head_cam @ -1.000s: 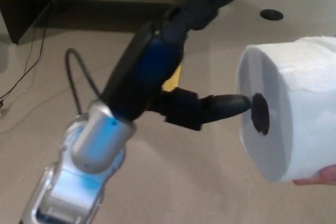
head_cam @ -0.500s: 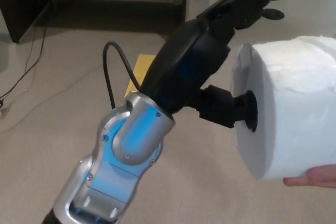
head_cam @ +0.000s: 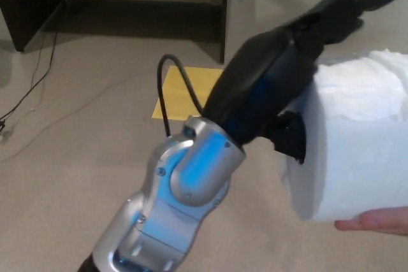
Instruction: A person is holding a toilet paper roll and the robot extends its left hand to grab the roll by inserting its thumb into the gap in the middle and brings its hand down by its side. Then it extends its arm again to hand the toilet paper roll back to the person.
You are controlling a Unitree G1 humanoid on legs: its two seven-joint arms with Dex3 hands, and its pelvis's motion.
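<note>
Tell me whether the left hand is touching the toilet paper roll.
Touching. The head view shows the left hand pressed against the toilet paper roll, thumb buried in its centre hole.

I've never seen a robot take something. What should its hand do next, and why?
Probably close the fingers down onto the toilet paper roll. The left hand has its thumb in the core, fingers extended above the roll, and a person's hand supports it underneath.

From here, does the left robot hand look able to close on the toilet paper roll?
Probably yes. The left robot hand is already at the toilet paper roll, its thumb at the core hole and its fingers stretched above the roll, not yet closed. Nothing lies between; a person's fingers support it from below.
</note>
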